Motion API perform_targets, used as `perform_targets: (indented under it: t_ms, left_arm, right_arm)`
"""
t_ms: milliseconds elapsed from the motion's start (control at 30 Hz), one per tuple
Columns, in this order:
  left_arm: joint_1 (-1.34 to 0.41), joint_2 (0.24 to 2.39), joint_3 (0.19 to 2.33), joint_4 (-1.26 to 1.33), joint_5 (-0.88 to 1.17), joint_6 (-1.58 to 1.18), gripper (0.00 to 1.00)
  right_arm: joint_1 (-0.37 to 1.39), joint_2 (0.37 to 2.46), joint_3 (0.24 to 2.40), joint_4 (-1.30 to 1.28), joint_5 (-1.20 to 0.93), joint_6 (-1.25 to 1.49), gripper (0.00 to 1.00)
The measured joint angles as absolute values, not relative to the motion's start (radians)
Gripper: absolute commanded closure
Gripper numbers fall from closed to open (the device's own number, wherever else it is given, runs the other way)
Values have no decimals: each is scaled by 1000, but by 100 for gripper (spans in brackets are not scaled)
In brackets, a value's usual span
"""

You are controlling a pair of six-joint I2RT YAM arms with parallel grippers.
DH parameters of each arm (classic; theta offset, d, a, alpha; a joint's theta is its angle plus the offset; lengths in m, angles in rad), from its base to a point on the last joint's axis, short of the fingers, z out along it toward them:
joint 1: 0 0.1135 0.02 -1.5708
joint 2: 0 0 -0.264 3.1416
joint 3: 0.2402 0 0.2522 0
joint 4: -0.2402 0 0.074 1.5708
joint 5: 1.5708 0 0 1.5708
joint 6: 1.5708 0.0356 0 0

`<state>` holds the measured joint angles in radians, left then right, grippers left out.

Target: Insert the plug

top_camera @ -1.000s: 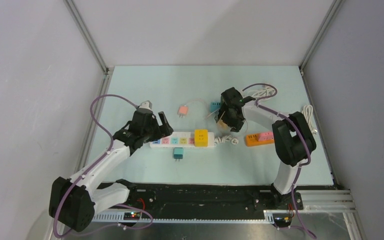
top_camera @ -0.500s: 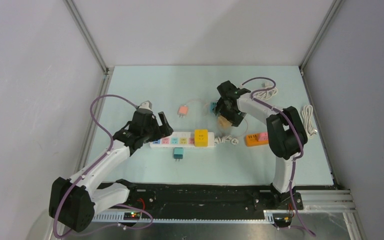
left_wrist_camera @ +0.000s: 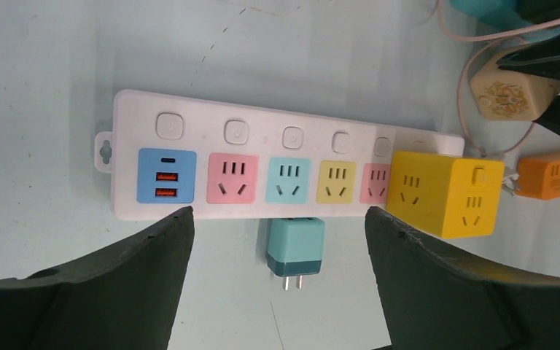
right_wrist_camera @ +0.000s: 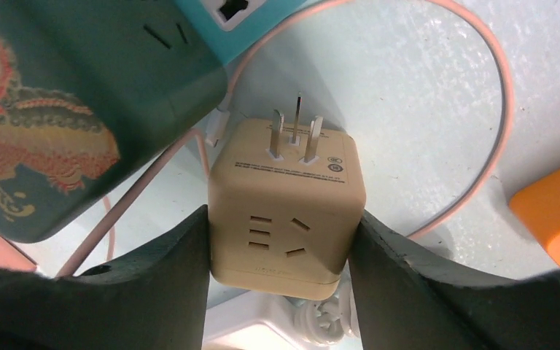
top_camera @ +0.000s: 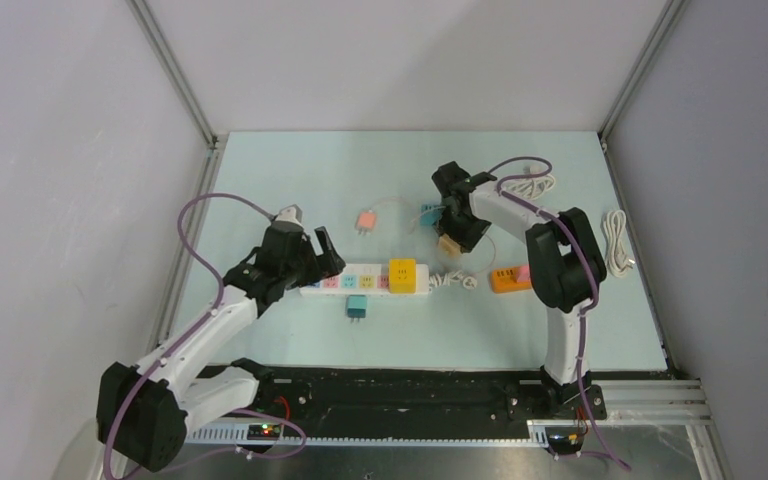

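The white power strip (top_camera: 360, 282) has coloured sockets and a yellow cube adapter (top_camera: 402, 275) plugged in at its right end. It also shows in the left wrist view (left_wrist_camera: 262, 138). My right gripper (right_wrist_camera: 281, 248) is shut on a beige cube plug (right_wrist_camera: 286, 204), with its prongs (right_wrist_camera: 295, 135) pointing away from the wrist. In the top view the beige cube (top_camera: 449, 243) is behind the strip's right end. My left gripper (left_wrist_camera: 279, 219) is open above the strip's near edge. A teal plug (left_wrist_camera: 295, 246) lies on the table in front of the strip, untouched.
A dark teal adapter with a dragon picture (right_wrist_camera: 80, 109) lies close behind the beige cube. An orange strip (top_camera: 505, 280), a pink plug (top_camera: 366, 221) with a thin pink cable (right_wrist_camera: 481, 109), and coiled white cables (top_camera: 615, 240) lie around.
My right gripper has turned a little and shut on the beige cube, and the right arm's elbow has swung left. The left arm has hardly moved.
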<state>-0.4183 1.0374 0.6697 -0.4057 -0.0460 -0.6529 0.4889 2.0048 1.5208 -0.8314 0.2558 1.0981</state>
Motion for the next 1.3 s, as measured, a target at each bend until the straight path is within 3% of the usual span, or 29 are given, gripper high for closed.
perform_targets:
  t_ms: [33,167,567,900,1067,1300]
  left_arm:
    - [-419,1029,670,-405,-46,-652,9]
    - [-426,974,670,-405,-51,-645,9]
    - [-531,817,680,-406,-52,-626,9]
    - [-727,729,741,-381,-45,-549,8]
    - [-783,714,791,-369,-24,-542,7]
    - [-844,729,834,-361,-55,-603,5]
  right_arm:
    - [489,2004,1520,-830,255,1097,76]
    - [489,1980,1491,-819,254,1093,84]
    - [488,1611,1385,-817,124,971,84]
    - [491,1377,1290,-764,-312,801,83]
    - [519,1336,1203,-668,-511,852,82]
    - [561,1251,1135,-498,-543,1065,82]
